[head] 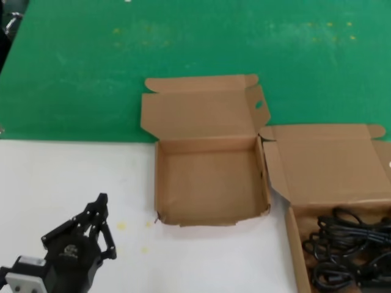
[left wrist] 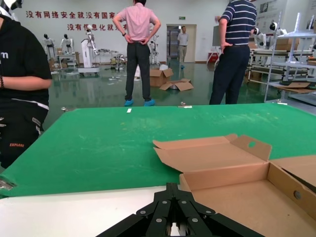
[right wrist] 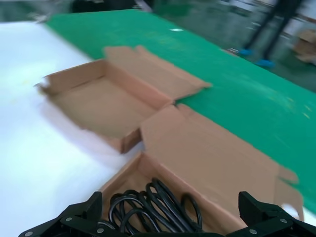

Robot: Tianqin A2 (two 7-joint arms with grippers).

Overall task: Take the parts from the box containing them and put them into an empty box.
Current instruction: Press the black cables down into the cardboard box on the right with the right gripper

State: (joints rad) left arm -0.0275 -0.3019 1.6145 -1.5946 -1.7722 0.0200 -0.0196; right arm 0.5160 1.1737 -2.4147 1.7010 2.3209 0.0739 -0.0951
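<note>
Head view: the empty box [head: 211, 183] is sitting open at the centre of the tabletop [head: 61, 183], its hinged lid [head: 201, 113] lying back toward 12 o'clock over the green mat [head: 183, 43], with the small round hole [head: 258, 104] showing in the side flap. At 4 o'clock from it, just beside it, the box containing the parts [head: 293, 244] is lying open, coiled black power cords [head: 348, 247] piled inside. The left gripper [head: 101, 210] is hovering over the white tabletop at 8 o'clock from the empty box, well apart from it, its fingers clenched together on nothing. In the right wrist view, the right gripper [right wrist: 170, 215] is hanging above the cords, its fingers [right wrist: 79, 217] released and spread wide, grasping nothing.
</note>
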